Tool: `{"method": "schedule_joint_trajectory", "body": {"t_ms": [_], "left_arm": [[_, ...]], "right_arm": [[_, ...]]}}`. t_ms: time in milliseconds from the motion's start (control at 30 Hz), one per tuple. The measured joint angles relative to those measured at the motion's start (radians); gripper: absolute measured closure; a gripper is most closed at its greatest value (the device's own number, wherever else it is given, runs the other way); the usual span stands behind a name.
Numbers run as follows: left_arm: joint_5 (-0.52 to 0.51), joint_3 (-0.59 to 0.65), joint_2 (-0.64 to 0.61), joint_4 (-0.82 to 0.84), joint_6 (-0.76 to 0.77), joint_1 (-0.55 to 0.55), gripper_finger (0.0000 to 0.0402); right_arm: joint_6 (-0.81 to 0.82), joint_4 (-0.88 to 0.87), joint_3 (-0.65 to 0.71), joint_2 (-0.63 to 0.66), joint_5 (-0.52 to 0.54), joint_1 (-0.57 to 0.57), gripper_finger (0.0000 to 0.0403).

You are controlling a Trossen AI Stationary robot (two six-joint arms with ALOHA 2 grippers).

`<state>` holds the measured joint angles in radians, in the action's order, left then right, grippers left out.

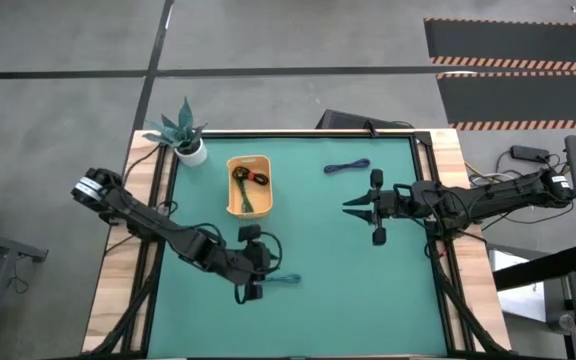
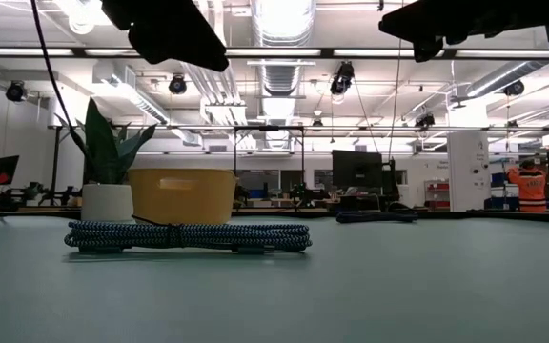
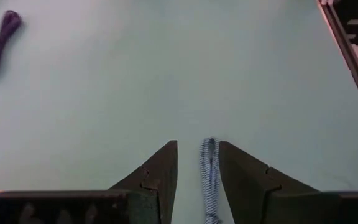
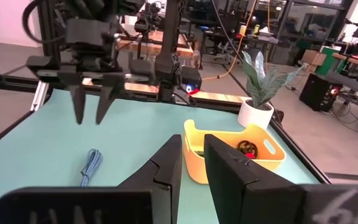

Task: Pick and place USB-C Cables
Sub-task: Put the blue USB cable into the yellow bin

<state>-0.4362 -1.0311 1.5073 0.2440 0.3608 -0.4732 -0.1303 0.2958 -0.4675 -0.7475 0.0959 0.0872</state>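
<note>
A teal-blue cable bundle (image 1: 284, 280) lies flat on the green table mat, also seen in the low view (image 2: 187, 236). My left gripper (image 1: 264, 272) hangs open above it. Its fingers stand on either side of the cable (image 3: 209, 174) without touching, and the right wrist view shows the gripper (image 4: 91, 119) well above the cable (image 4: 91, 167). A blue-purple cable (image 1: 346, 167) lies at the far side. The yellow tray (image 1: 264, 186) holds a dark green cable (image 1: 245, 197) and a black-and-red one (image 1: 253, 177). My right gripper (image 1: 353, 207) hovers at mid-table, slightly open and empty.
A potted plant (image 1: 186, 135) stands at the far left corner beside the tray. A raised dark frame (image 1: 423, 170) runs around the mat. Bare mat lies between the two grippers and along the near side.
</note>
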Motion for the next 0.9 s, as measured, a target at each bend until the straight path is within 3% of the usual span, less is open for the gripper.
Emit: {"method": "schedule_joint_trajectory", "body": {"t_ms": [367, 633, 900], "left_arm": [[0.028, -0.040, 0.141, 0.016, 0.099, -0.023, 0.0299], [0.064, -0.044, 0.230, 0.028, 0.159, -0.040, 0.0299], [0.069, -0.051, 0.240, 0.035, 0.158, -0.041, 0.0299]], "right_arm": [[0.016, 0.037, 0.000, 0.000, -0.131, 0.000, 0.0344], [0.020, 0.036, 0.000, 0.000, -0.133, 0.000, 0.0344], [0.014, 0.037, 0.000, 0.000, -0.132, 0.000, 0.0344]]}}
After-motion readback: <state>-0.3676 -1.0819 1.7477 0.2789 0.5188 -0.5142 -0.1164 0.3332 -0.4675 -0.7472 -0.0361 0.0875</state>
